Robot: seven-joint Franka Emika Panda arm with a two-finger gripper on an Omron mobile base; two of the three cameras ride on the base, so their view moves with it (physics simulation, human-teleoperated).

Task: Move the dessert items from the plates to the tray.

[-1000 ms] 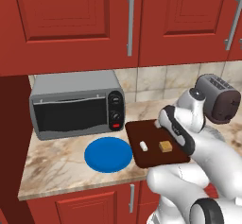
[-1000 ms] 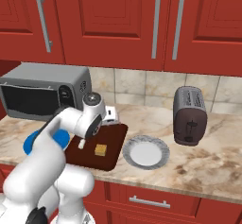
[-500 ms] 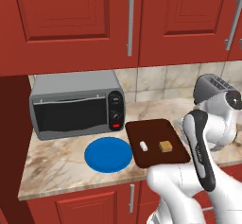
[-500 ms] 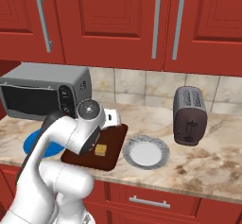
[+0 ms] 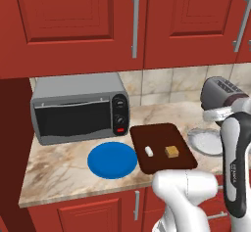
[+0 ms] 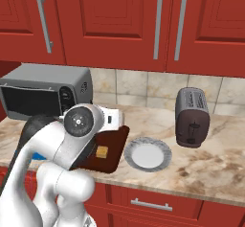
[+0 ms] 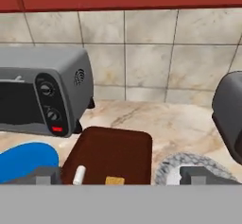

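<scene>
Near the centre of the left base view, the tray is lying on the marble counter, and both desserts are sitting on it, apart from each other: the marshmallow left of the middle and the cube to its right. Just left of the tray, the blue plate is resting bare, its rim nearly touching the tray's edge. At the right of that frame, the grey plate is showing partly behind the white arm, also bare. A microwave is standing at the left against the tiled wall, and a toaster is sitting at the upper right.

From the right base view, the arm is covering the left part of the tray, the cube is peeking out beside it, and the grey plate is lying at centre.

Low in the hand view, the gripper is spread wide, holding nothing, its fingertips rising at the bottom left and right; between them the tray, marshmallow and cube are showing.
</scene>
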